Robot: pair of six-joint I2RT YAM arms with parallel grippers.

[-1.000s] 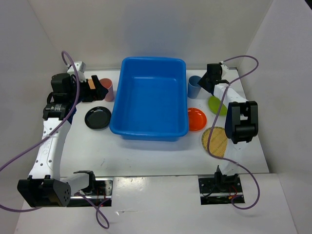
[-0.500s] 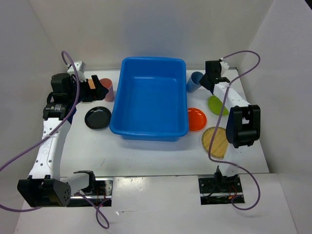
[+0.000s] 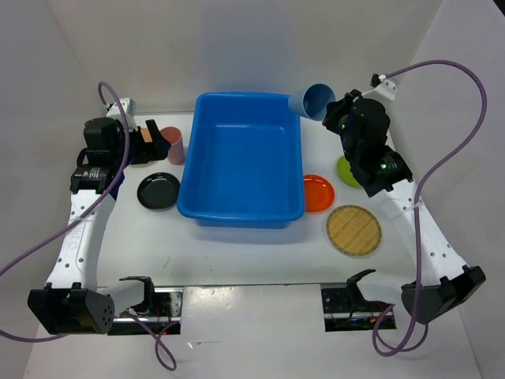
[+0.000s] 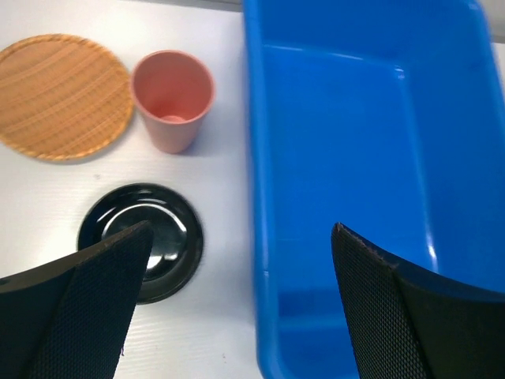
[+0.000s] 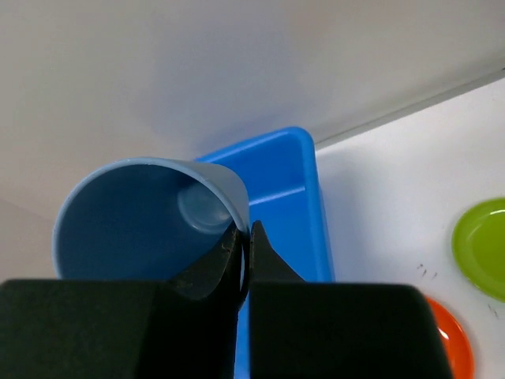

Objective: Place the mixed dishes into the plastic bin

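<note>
now the right gripper (image 5: 244,238) had pinched the blue cup (image 3: 315,99) by its wall and raised it, seemingly over a corner of the plastic bin (image 3: 241,215); left gripper (image 4: 241,237) gaped wide.

Bright, even, diffuse light falls from above. In the overhead view the white table (image 3: 252,253) and walls look almost washed out. Shadows are faint and soft-edged, with a thin one along the foot of the blue bin (image 3: 241,213). White glare spots sit on the black plate (image 4: 170,245). In the wrist views the fingers (image 4: 71,316) nearest the lens are dark and slightly blurred, and the blue cup (image 5: 134,221) is shaded inside.
</note>
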